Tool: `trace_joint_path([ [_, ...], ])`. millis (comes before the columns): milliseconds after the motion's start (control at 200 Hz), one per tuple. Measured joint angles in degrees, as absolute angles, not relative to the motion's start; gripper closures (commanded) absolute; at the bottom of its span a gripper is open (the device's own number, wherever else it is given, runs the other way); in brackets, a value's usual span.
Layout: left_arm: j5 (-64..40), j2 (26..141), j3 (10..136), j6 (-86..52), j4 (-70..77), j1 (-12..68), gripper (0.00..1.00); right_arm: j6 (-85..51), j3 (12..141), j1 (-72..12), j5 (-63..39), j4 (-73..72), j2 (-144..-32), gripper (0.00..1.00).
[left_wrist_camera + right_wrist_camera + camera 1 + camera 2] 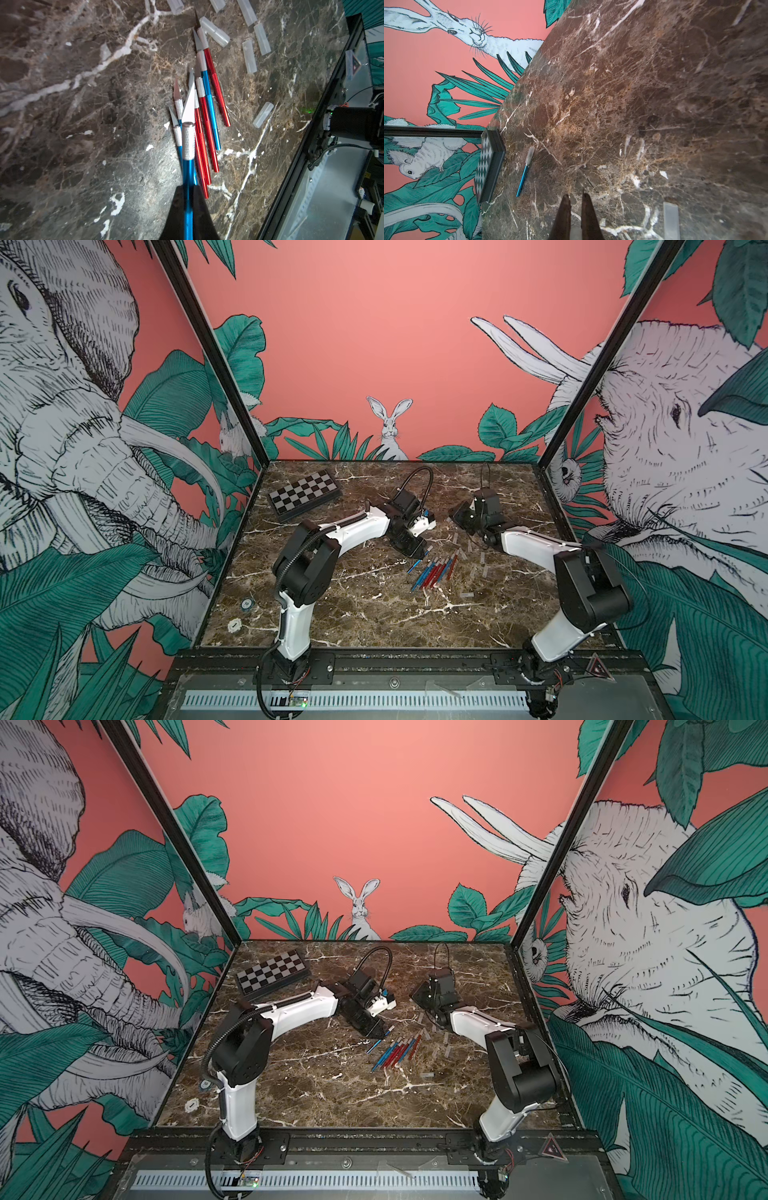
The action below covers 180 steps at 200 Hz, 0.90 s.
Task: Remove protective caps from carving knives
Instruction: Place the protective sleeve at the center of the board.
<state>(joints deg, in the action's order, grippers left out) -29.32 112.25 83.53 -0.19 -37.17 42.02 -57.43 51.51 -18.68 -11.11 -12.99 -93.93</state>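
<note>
Pinching a blue carving knife (188, 145) in the left end effector (188, 193), low on the handle, to keep the sharp end far from the grip. No cap on that blade: bare and shiny. Hanging just over the pile of carving knives (204, 116) in the middle of the table (72, 124), most likely to be laid down with the rest. Bare blades all through that pile, pointing much the same way, side by side to stay tidy.

Loose protective caps (249, 56) scattered just beside the pile, toward the right arm's side, kept apart from the knives.

Right end effector (575, 196) pressed nearly together, low over the table, close to the left one. Seems to be nipping a clear cap (575, 233), likely to drop it with the others; hard to see at the picture's edge.

One more blue knife (522, 176) lying alone near the checkered board (485, 166), still wearing its cap (530, 152). Probably the last one left to do.
</note>
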Motion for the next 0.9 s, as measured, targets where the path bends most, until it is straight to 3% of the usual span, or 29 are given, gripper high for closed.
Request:
trace_joint_path([
  [360, -28.82, 112.25, 83.5, -0.21, -37.17, 41.93, 1.0, -51.83, 48.8, -13.63, -12.69, -6.68, -88.66, 0.99],
  [900, -24.32, 112.25, 83.15, -3.09, -36.67, 40.93, 1.0, -36.49, 53.17, -4.43, -18.44, 11.62, -90.06, 0.98],
])
